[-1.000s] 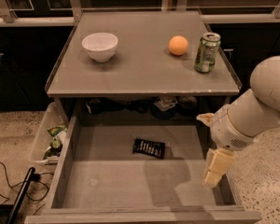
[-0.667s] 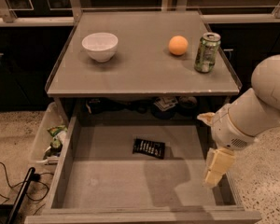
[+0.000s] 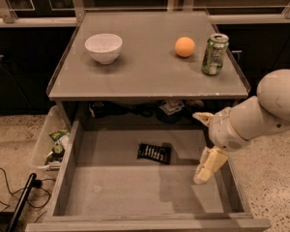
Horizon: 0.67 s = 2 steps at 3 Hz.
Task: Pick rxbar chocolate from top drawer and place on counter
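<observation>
Right, early stage: top drawer (image 3: 125, 190) open, rxbar chocolate (image 3: 154, 152) flat on its floor near back, ungrasped. Gripper (image 3: 206, 166) hovers by right wall, apart from bar; open. Pick and counter (image 3: 145, 74) placement both left.

One worktop (image 3: 150, 79) carries one white bowl (image 3: 103, 47), one orange ball (image 3: 184, 47) and one green can (image 3: 214, 54). One top drawer (image 3: 116, 192) holds one rxbar chocolate (image 3: 154, 153). One claw (image 3: 206, 164) hangs over the drawer's right side. One white bin (image 3: 42, 144) stands at its left.
</observation>
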Each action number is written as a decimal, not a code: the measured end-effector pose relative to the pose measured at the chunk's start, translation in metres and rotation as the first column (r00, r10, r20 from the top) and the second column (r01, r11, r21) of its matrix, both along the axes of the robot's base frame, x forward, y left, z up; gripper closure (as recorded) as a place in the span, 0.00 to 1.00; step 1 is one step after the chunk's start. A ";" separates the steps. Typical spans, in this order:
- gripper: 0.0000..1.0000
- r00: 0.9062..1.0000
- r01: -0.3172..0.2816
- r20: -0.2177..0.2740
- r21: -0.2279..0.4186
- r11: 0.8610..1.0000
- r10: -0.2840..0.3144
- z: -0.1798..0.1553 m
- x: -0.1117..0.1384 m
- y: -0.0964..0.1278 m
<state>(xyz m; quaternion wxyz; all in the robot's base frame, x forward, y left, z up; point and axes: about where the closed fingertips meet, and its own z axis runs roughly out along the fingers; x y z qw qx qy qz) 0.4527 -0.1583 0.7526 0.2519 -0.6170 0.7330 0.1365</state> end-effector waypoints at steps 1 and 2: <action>0.00 1.000 -0.005 0.023 0.101 0.995 0.002 -0.015 0.028 0.013; 0.00 1.000 -0.019 0.013 0.177 0.984 0.017 -0.036 0.042 0.031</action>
